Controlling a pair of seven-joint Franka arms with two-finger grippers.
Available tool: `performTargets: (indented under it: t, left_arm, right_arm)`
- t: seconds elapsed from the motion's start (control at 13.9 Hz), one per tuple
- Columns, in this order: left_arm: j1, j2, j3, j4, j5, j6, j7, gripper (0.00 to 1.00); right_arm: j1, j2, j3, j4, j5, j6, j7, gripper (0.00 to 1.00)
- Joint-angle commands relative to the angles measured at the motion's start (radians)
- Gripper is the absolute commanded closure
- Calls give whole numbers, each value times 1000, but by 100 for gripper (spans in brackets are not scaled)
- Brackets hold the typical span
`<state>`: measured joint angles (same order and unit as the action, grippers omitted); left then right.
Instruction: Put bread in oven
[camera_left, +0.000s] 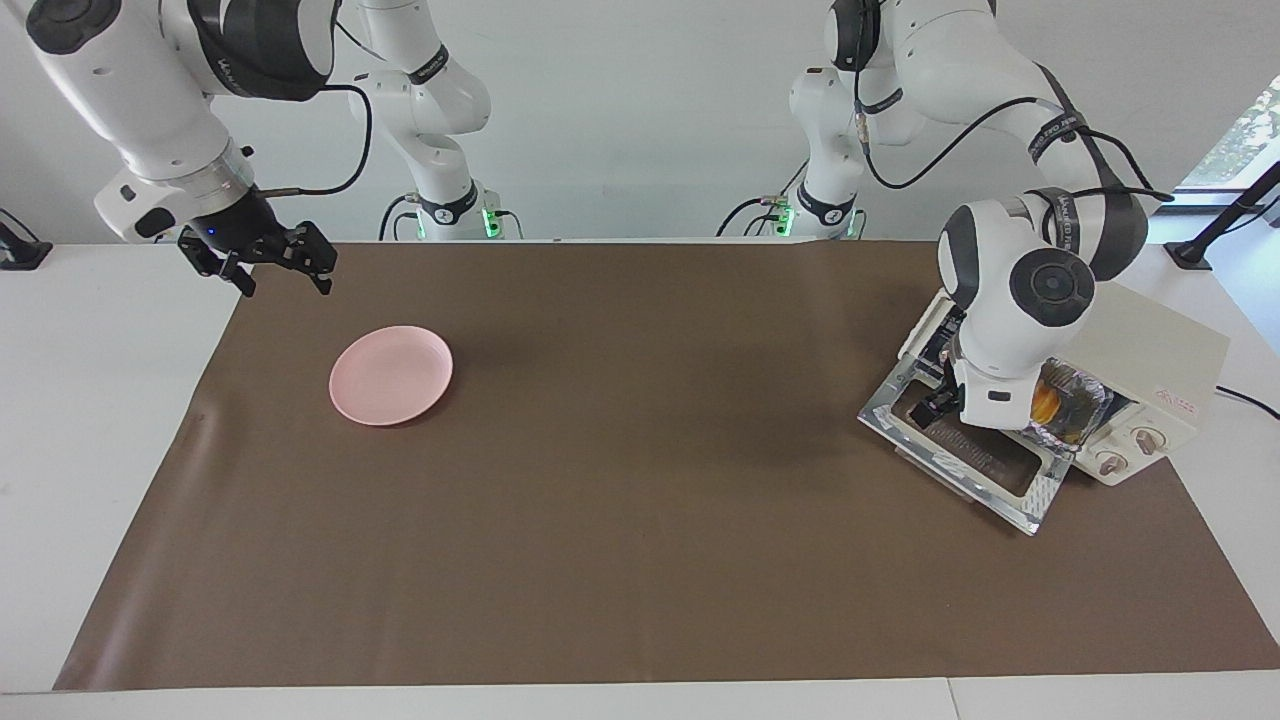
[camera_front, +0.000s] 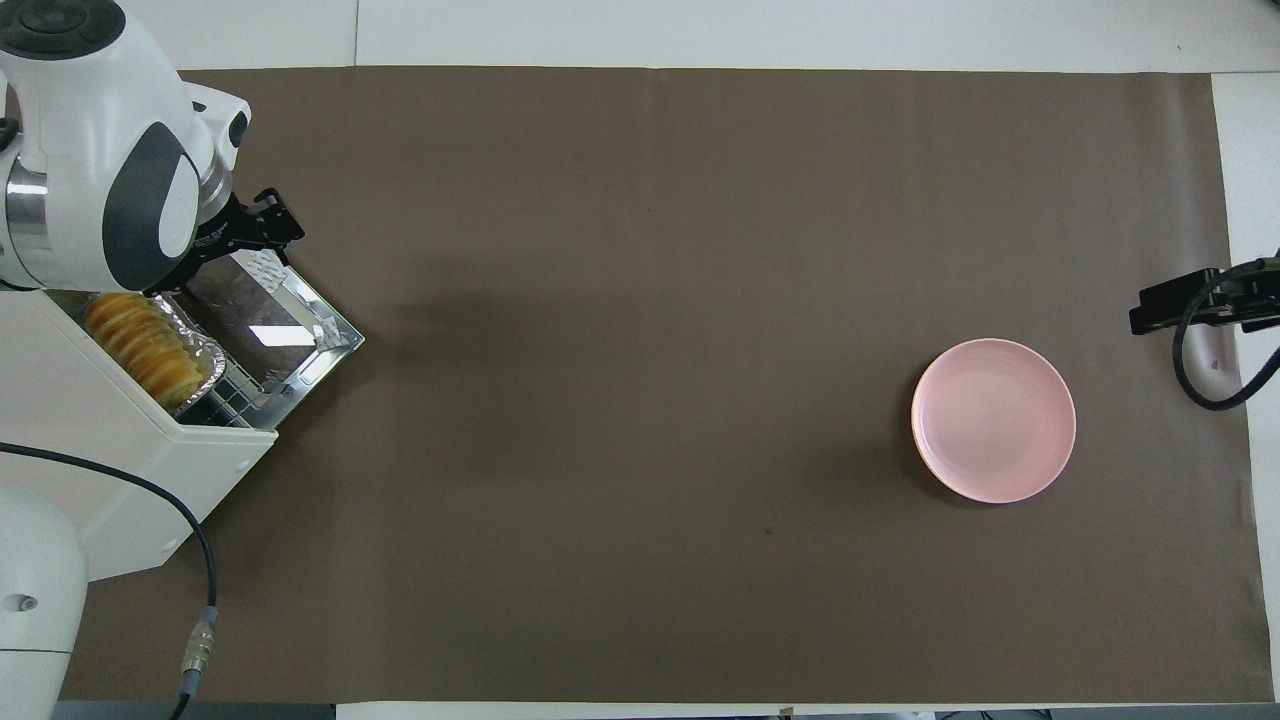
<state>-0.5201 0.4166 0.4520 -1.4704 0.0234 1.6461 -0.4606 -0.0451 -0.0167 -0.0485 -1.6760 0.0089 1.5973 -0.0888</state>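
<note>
The bread, a ridged yellow-orange loaf, lies in a foil tray on the rack inside the oven. The cream oven stands at the left arm's end of the table, its metal-framed glass door folded down flat. My left gripper hangs open and empty over that door, just outside the oven's mouth and apart from the bread. My right gripper waits open and empty in the air over the mat's edge at the right arm's end.
A pink round plate with nothing on it sits on the brown mat toward the right arm's end. A black cable runs from the left arm past the oven's body.
</note>
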Motion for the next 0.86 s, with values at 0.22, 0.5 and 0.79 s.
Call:
performTargets:
  t: [0.22,0.5,0.79]
  left_arm:
    - [-3,-162,2,-19,-11,-135,255,0]
    - [152,-379,-133,-145,-10,-186,386,0]
    - [357,-449,-408,-201,-10,-206,384,0]
  right_arm:
    - [-2,-20,-1,-19,-15,-8,-19,0]
    - [-2,-20,-1,-19,-15,-8,-19,0]
    - [-2,-20,-1,-19,-15,-8,-19,0]
